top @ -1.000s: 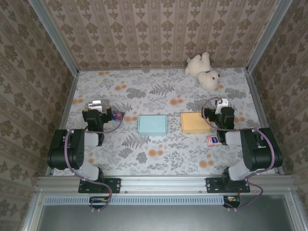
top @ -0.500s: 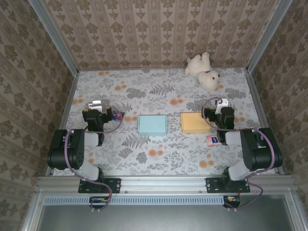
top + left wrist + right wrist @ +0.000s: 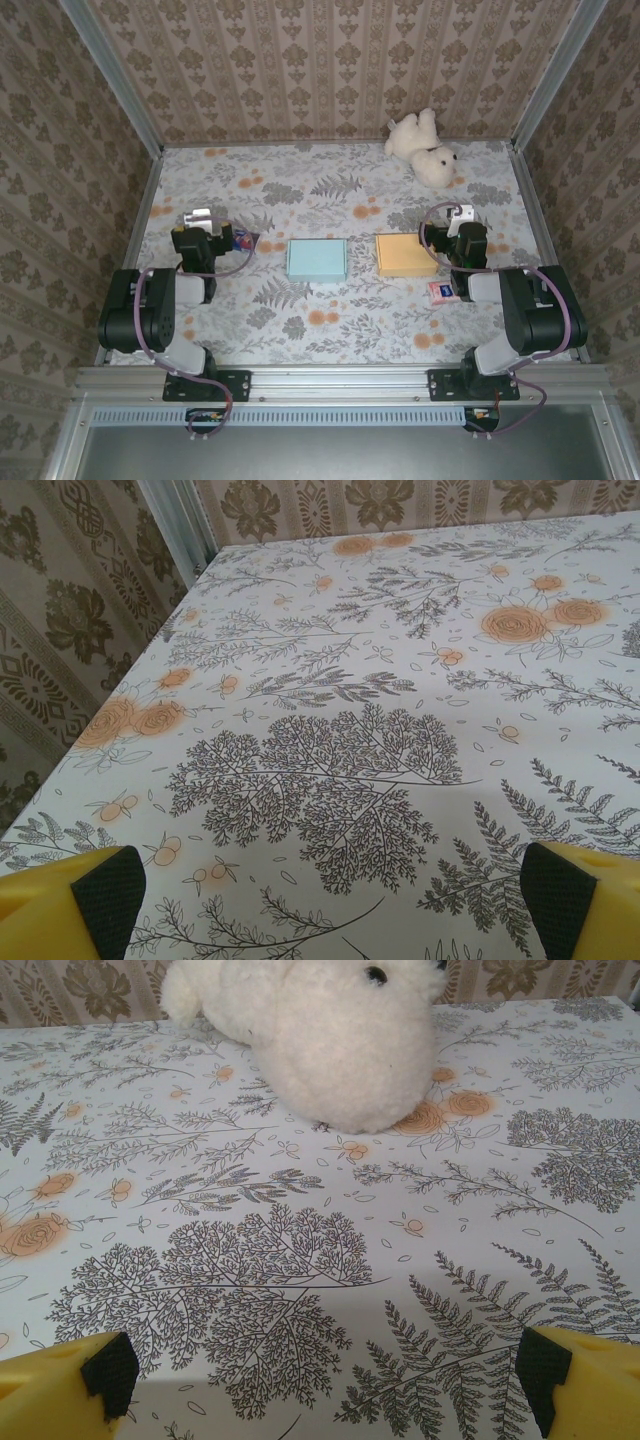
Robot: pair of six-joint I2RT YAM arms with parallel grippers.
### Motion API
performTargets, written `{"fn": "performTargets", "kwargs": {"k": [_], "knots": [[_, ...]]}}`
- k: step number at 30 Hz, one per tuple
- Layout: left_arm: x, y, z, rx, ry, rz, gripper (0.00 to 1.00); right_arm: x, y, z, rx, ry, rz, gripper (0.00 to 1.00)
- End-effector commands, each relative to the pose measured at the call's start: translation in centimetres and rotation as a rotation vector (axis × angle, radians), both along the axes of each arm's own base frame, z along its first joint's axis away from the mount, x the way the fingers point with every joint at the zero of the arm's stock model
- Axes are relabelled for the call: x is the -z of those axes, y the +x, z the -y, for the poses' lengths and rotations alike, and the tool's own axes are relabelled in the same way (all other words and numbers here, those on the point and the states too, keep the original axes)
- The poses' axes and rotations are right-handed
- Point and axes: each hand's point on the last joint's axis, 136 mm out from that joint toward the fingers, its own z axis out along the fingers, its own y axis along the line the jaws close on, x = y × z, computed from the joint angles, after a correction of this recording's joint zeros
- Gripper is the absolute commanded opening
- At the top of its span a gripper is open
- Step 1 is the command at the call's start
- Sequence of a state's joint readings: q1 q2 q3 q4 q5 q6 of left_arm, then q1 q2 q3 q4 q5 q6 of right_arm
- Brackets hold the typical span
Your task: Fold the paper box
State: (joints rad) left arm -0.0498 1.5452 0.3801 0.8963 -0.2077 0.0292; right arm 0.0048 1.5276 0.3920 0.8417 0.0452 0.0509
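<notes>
Two flat paper boxes lie mid-table: a light blue one (image 3: 317, 260) and a yellow-orange one (image 3: 405, 255). My left gripper (image 3: 197, 218) rests low over the table, left of the blue box and apart from it. In the left wrist view the gripper (image 3: 335, 900) is open, its yellow fingers (image 3: 105, 895) wide apart over bare floral cloth. My right gripper (image 3: 460, 214) sits just right of the yellow-orange box, pointing away from me. In the right wrist view it (image 3: 325, 1375) is open, with nothing between its fingers (image 3: 100, 1375).
A white plush bear (image 3: 424, 148) lies at the back right, straight ahead of the right gripper (image 3: 320, 1030). A small printed packet (image 3: 243, 240) lies beside the left arm and another (image 3: 441, 291) beside the right arm. Patterned walls with metal rails (image 3: 135, 110) enclose the table.
</notes>
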Motion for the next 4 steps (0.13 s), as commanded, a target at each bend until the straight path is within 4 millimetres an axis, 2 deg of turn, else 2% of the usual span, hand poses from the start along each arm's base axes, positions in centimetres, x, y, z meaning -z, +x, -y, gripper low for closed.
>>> {"fn": "performTargets", "kwargs": {"k": [1,4], "knots": [[-0.35,0.37,0.19,0.014,-0.021,0.001,1.00,-0.88,0.55,0.00,0.003,-0.017,0.025,1.00],[-0.36,0.29,0.41,0.026,-0.018,0.006,1.00,-0.90,0.56,-0.01,0.002,-0.018,0.025,1.00]]}}
